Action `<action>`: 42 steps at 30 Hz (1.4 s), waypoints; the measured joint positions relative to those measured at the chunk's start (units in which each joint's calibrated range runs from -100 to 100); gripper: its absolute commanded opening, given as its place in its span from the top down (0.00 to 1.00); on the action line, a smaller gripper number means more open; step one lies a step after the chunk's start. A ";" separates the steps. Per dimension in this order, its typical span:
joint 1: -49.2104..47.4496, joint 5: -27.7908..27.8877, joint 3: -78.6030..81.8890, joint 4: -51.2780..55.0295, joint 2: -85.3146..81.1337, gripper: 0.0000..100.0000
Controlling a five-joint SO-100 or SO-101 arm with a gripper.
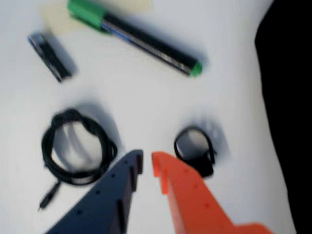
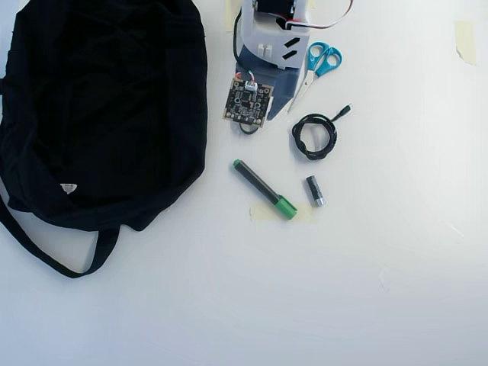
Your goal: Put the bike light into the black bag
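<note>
The bike light (image 1: 197,148), a small black block with a round loop strap, lies on the white table just right of my orange fingertip, apart from it. My gripper (image 1: 146,160) has a blue finger and an orange finger nearly together, with only a narrow slit between the tips and nothing in it. The black bag (image 2: 99,114) lies at the left of the overhead view and shows as a dark mass at the right edge of the wrist view (image 1: 287,97). In the overhead view the arm (image 2: 267,46) and its camera board cover the gripper; only a bit of the strap (image 2: 248,129) peeks out.
A coiled black cable (image 1: 78,148) lies left of the blue finger. A green-capped marker (image 1: 141,41) and a small grey-black cylinder (image 1: 48,56) lie beyond. Blue-handled scissors (image 2: 320,61) lie right of the arm. Tape patches (image 2: 467,34) are stuck on the table.
</note>
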 measured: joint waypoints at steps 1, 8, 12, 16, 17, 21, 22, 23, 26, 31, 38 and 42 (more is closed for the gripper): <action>0.00 0.00 0.00 1.03 0.00 0.98; 0.00 0.00 0.00 8.67 0.00 0.98; 0.00 0.00 0.00 10.22 0.00 0.98; 0.00 0.00 0.00 10.56 0.00 0.98; 0.00 0.00 0.00 10.56 0.00 0.98; 0.00 0.00 0.00 10.56 0.00 0.98; 0.00 0.00 0.00 10.56 0.00 0.98; 0.00 0.00 0.00 10.56 0.00 0.98; 0.00 0.00 0.00 10.56 0.00 0.98; 0.00 0.00 0.00 10.56 0.00 0.98; 0.00 0.44 0.00 10.56 0.00 0.98; -0.22 6.25 0.00 10.73 0.00 0.98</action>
